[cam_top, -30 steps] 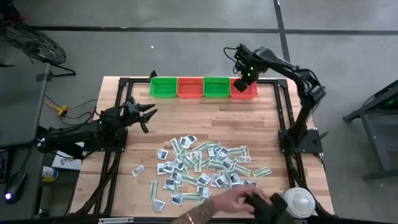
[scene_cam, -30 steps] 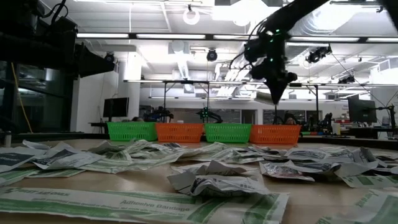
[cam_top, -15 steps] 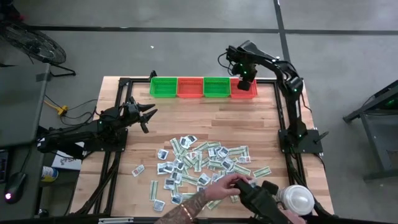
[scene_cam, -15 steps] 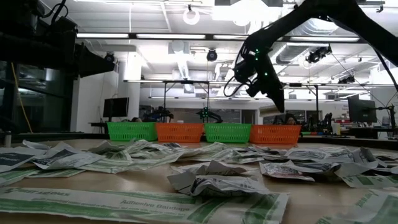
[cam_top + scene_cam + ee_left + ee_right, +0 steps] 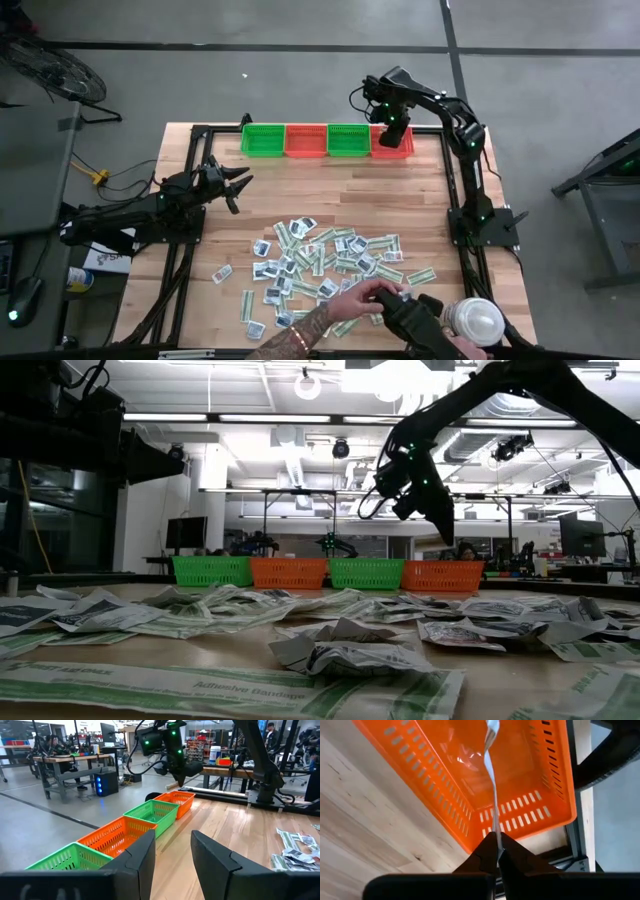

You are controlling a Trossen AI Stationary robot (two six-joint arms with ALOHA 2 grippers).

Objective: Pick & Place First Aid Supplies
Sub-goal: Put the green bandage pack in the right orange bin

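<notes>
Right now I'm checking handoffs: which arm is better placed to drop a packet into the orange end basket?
Right. The right gripper pinches a packet above the orange basket; the left gripper waits empty.

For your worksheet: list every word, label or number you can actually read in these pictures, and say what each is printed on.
"Adhesive Bandage": on the long green-and-white strip packet nearest the low camera.
A fainter line at that packet's left end: too blurred to read.
Dark marks on the square packets: too small to read.
Baskets: no text seen.

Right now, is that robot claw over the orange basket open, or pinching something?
Shut, pinching something. In the wrist view the right gripper has its fingers pressed together on a thin pale packet, seen edge-on and hanging over the orange basket.
</notes>
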